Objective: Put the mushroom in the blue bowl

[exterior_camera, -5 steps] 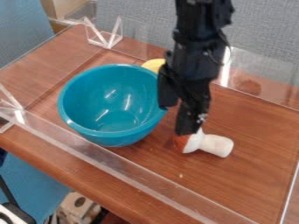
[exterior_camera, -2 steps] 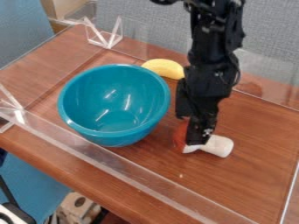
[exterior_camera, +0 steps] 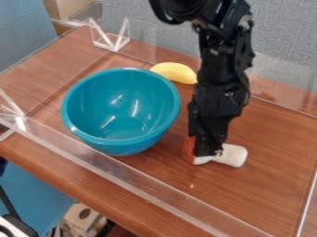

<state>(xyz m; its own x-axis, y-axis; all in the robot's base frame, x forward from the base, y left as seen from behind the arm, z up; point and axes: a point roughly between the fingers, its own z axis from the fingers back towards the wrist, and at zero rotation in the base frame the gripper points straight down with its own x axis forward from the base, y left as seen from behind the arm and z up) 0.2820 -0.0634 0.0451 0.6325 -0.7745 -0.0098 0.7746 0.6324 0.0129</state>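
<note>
The mushroom (exterior_camera: 225, 155) lies on its side on the wooden table, right of the blue bowl (exterior_camera: 89, 128). Its white stem points right and its reddish cap sits under the fingers. My gripper (exterior_camera: 206, 145) reaches straight down from the black arm and is shut on the mushroom at the cap end, low against the table. The large teal-blue bowl stands upright with nothing inside it, a short way left of the gripper.
A yellow banana (exterior_camera: 173, 71) lies behind the bowl, just left of the arm. Low clear acrylic walls (exterior_camera: 124, 163) ring the wooden tabletop (exterior_camera: 266, 180). A clear folded stand (exterior_camera: 111, 37) sits at the back left corner.
The arm shifted right and came down over the mushroom. The fingers, open a moment ago, have closed on its cap end. The mushroom and bowl stay where they were.
</note>
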